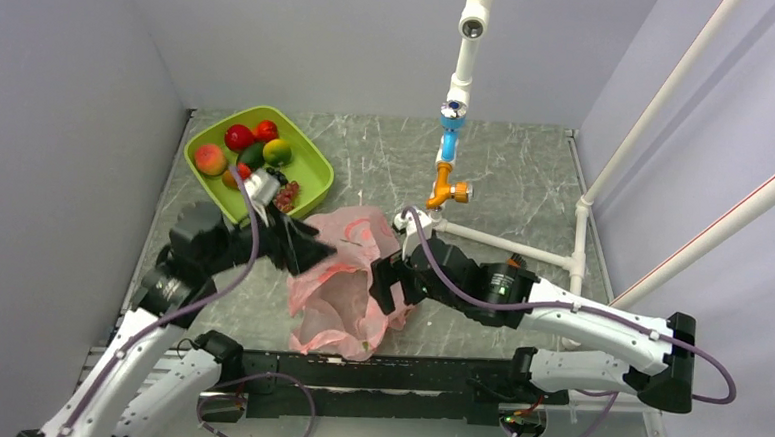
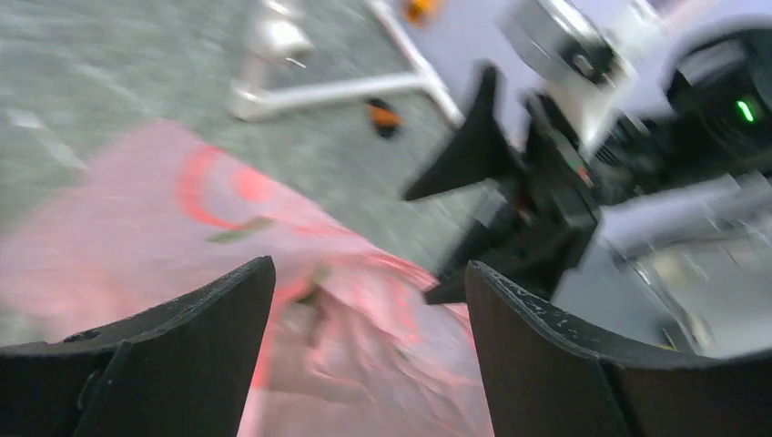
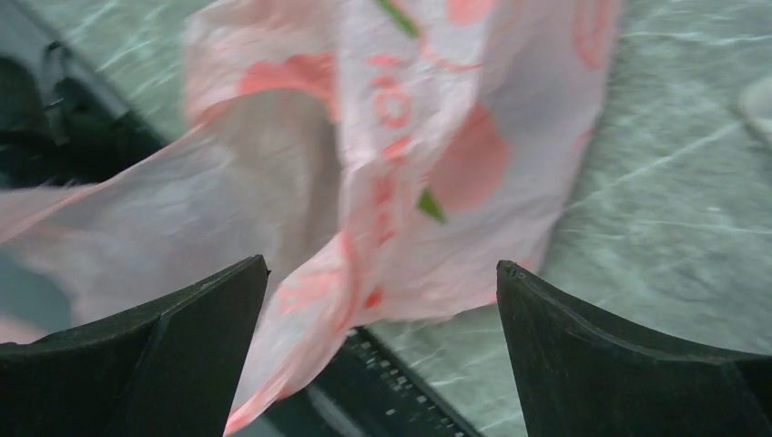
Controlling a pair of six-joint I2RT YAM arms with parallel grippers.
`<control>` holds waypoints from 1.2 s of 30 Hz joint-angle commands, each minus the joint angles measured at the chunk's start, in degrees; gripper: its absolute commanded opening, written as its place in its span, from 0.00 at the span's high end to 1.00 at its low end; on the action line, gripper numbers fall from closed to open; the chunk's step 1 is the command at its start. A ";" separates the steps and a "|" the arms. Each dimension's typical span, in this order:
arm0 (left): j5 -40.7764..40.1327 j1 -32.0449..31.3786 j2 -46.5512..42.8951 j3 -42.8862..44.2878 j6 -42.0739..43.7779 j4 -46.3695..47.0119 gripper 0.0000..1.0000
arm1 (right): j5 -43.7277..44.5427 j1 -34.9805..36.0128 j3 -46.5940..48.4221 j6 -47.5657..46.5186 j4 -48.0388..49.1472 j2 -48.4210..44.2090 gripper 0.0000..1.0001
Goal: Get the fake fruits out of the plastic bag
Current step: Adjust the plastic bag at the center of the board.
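Observation:
The pink plastic bag (image 1: 345, 276) lies crumpled on the table between my two grippers. My left gripper (image 1: 312, 250) is open and empty at the bag's left edge; its wrist view is blurred and shows the bag (image 2: 182, 228) under the spread jaws (image 2: 369, 264). My right gripper (image 1: 378, 286) is open and empty at the bag's right side, with a fold of the bag (image 3: 382, 182) in front of its jaws (image 3: 381, 262). A reddish-brown grape bunch (image 1: 286, 197) lies in the green tray (image 1: 311, 159). An orange fruit (image 1: 230, 178) shows partly behind my left wrist. No plum-like fruit is in view.
The green tray at the back left also holds a peach (image 1: 209, 158), red fruits (image 1: 240, 136), an avocado (image 1: 252, 155) and a lime (image 1: 278, 151). A white pipe frame with an orange valve (image 1: 450, 192) stands behind the bag. A black rail (image 1: 385, 374) runs along the near edge.

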 commanded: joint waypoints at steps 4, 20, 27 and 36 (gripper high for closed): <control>-6.78 -24.67 -10.64 -16.41 -16.10 10.89 0.22 | -1.38 13.17 -5.94 13.97 6.72 -0.75 0.00; -43.66 -50.32 5.11 -33.67 -31.80 19.52 0.33 | 23.71 16.86 -31.54 23.64 22.27 -3.41 0.85; -51.50 -50.30 2.47 -29.08 -29.47 14.44 0.31 | 19.34 17.01 -29.84 17.17 21.48 -7.72 0.60; -49.49 -50.32 2.43 -23.55 -25.35 15.26 0.31 | 24.31 16.46 -23.59 11.86 19.92 -7.73 0.13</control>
